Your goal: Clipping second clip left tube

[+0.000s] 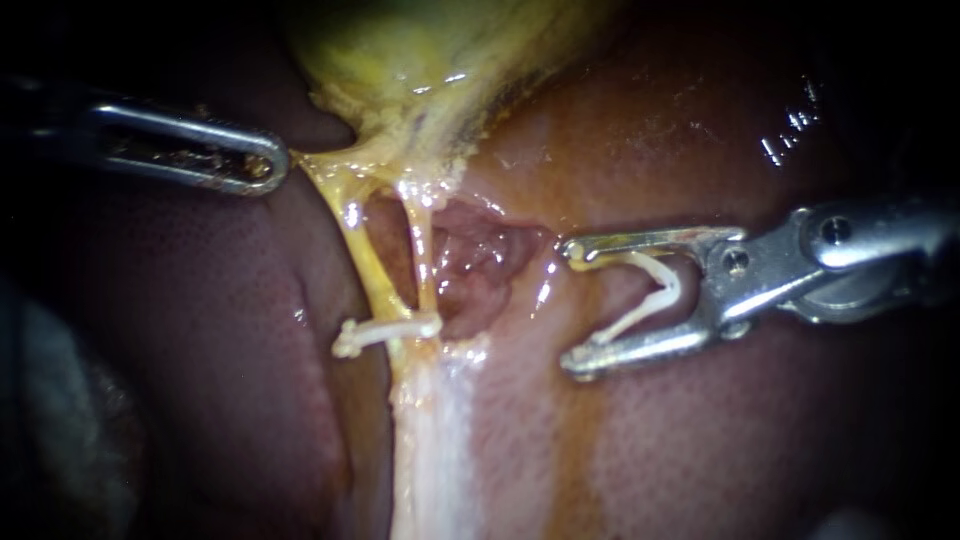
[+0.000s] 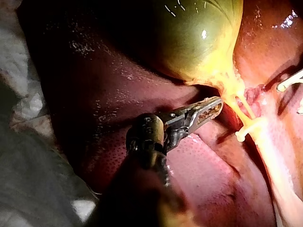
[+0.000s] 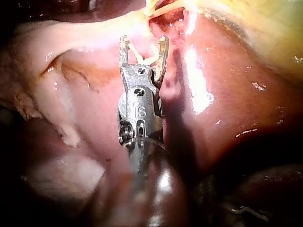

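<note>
The yellow-green gallbladder (image 1: 420, 60) narrows into two thin yellow tubes, the left tube (image 1: 372, 265) and the right tube (image 1: 423, 262). A white clip (image 1: 385, 331) sits across the left tube low down. My left instrument (image 1: 275, 165) comes in from the left, its jaws shut on a yellow strand of tissue at the gallbladder's neck and pulling it taut. My right instrument (image 1: 575, 307) hovers over the liver to the right of both tubes, touching neither. Its jaws stand wide apart and carry an open white clip (image 1: 650, 295) between them.
Dark red liver (image 1: 200, 350) surrounds the tubes, with a raw pink hollow (image 1: 480, 265) between the tubes and my right instrument. A pale band of tissue (image 1: 430, 450) runs down from the clipped spot. White gauze (image 2: 28, 109) lies behind my left instrument.
</note>
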Robot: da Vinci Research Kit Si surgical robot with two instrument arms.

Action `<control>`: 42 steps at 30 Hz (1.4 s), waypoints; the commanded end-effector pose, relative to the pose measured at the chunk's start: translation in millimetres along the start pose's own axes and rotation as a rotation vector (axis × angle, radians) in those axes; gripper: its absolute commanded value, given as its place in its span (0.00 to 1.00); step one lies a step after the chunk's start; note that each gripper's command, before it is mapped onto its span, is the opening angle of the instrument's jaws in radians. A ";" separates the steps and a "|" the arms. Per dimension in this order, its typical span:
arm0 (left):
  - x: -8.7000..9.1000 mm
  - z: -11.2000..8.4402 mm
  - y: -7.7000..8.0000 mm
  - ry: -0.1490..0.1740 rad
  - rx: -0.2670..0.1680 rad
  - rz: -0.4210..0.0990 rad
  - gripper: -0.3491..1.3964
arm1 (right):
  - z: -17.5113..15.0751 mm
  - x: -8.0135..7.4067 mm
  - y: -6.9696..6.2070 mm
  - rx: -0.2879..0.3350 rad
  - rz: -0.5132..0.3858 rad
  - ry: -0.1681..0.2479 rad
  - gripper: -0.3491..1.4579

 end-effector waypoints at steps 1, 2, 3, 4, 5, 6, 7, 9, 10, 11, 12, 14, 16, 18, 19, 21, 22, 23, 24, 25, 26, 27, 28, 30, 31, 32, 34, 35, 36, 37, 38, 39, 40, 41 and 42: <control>-0.1 0.2 -0.1 0.001 0.002 0.001 0.00 | 0.4 0.2 -0.1 0.003 0.017 -0.002 0.47; -0.1 0.2 -0.1 0.001 0.003 0.001 0.00 | 0.8 0.5 -0.1 0.001 0.030 -0.002 0.47; -0.1 0.3 -0.1 0.001 0.003 0.001 0.00 | 1.4 0.9 -0.2 0.005 0.048 -0.002 0.47; -0.1 0.3 -0.1 0.001 0.003 0.001 0.00 | 1.8 1.1 -0.2 0.007 0.055 -0.003 0.47; -0.1 0.4 -0.1 0.001 0.003 0.001 0.00 | 2.3 1.4 -0.2 0.008 0.067 -0.003 0.47; -0.1 0.4 -0.1 0.002 0.004 0.001 0.00 | 2.8 1.6 -0.2 0.006 0.080 -0.003 0.47; -0.1 0.4 -0.1 0.002 0.004 0.001 0.00 | 3.2 1.7 -0.1 0.007 0.092 -0.003 0.47; -0.1 0.5 0.0 0.002 0.004 0.001 0.00 | 4.1 2.0 0.0 0.005 0.105 -0.004 0.47; -0.1 0.5 0.0 0.002 0.005 0.001 0.00 | 4.6 2.1 0.1 0.008 0.111 -0.005 0.47; -0.1 0.6 0.0 0.002 0.005 0.001 0.00 | 5.0 2.2 0.2 0.009 0.117 -0.005 0.47; -0.1 0.6 0.0 0.002 0.005 0.001 0.00 | 5.5 2.4 0.3 0.013 0.130 -0.006 0.47; -0.2 0.6 0.2 0.003 0.005 0.000 0.00 | 6.2 2.6 0.5 0.019 0.142 -0.007 0.47; -0.2 0.6 0.3 0.005 0.008 0.000 0.00 | 7.1 2.7 0.7 0.021 0.154 -0.009 0.47; -0.2 0.6 0.4 0.005 0.009 0.000 0.00 | 7.8 2.6 0.8 0.024 0.165 -0.010 0.47; -0.2 0.6 0.5 0.004 0.007 0.000 0.00 | 8.3 2.5 0.9 0.028 0.175 -0.012 0.47; -0.3 0.7 0.5 0.004 0.007 0.000 0.00 | 8.9 2.3 1.0 0.037 0.185 -0.018 0.47; -0.3 0.7 0.6 0.003 0.005 -0.001 0.00 | 9.4 2.1 1.1 0.041 0.183 -0.019 0.47; -0.3 0.7 0.6 0.003 0.005 -0.001 0.00 | 9.6 1.9 1.2 0.041 0.188 -0.017 0.47; -0.3 0.7 0.6 0.003 0.005 -0.001 0.00 | 9.9 1.7 1.3 0.043 0.193 -0.018 0.47; -0.3 0.7 0.7 0.003 0.005 -0.001 0.00 | 10.2 1.6 1.4 0.045 0.198 -0.019 0.47; -0.3 0.7 0.7 0.003 0.005 -0.001 0.00 | 10.5 1.3 1.5 0.047 0.202 -0.017 0.47; -0.3 0.7 0.7 0.003 0.005 -0.001 0.00 | 10.6 1.1 1.6 0.052 0.207 -0.019 0.47; -0.3 0.7 0.8 0.003 0.006 -0.001 0.00 | 10.8 0.9 1.7 0.055 0.212 -0.020 0.47; -0.3 0.7 0.9 0.002 0.004 -0.001 0.00 | 11.2 0.3 1.9 0.062 0.219 -0.020 0.47; -0.3 0.8 0.9 0.002 0.004 -0.001 0.00 | 11.3 0.0 2.0 0.064 0.222 -0.022 0.47; -0.3 0.8 0.9 0.002 0.004 -0.002 0.00 | 11.5 -0.4 2.2 0.067 0.224 -0.023 0.47; -0.3 0.8 1.0 0.000 0.002 -0.002 0.00 | 11.7 -0.9 2.4 0.070 0.231 -0.025 0.47; -0.3 0.9 1.0 0.000 0.002 -0.002 0.00 | 11.8 -1.1 2.6 0.071 0.235 -0.023 0.47; -0.3 0.9 1.1 0.000 0.002 -0.002 0.00 | 11.9 -1.3 2.7 0.074 0.240 -0.025 0.47; -0.3 0.9 1.1 0.000 0.002 -0.002 0.00 | 12.0 -1.5 2.8 0.077 0.245 -0.023 0.47; -0.3 0.9 1.1 0.001 0.002 -0.002 0.00 | 12.1 -1.6 2.9 0.077 0.245 -0.020 0.47; -0.3 0.9 1.1 0.001 0.002 -0.002 0.00 | 12.2 -1.7 3.1 0.081 0.244 -0.018 0.47; -0.3 0.9 1.2 -0.001 0.000 -0.002 0.00 | 12.4 -1.8 3.2 0.082 0.250 -0.013 0.47; -0.3 0.9 1.2 -0.001 0.000 -0.002 0.00 | 12.5 -1.7 3.3 0.084 0.250 -0.004 0.47; -0.3 0.9 1.2 -0.001 0.000 -0.002 0.00 | 12.7 -1.6 3.3 0.093 0.262 0.008 0.47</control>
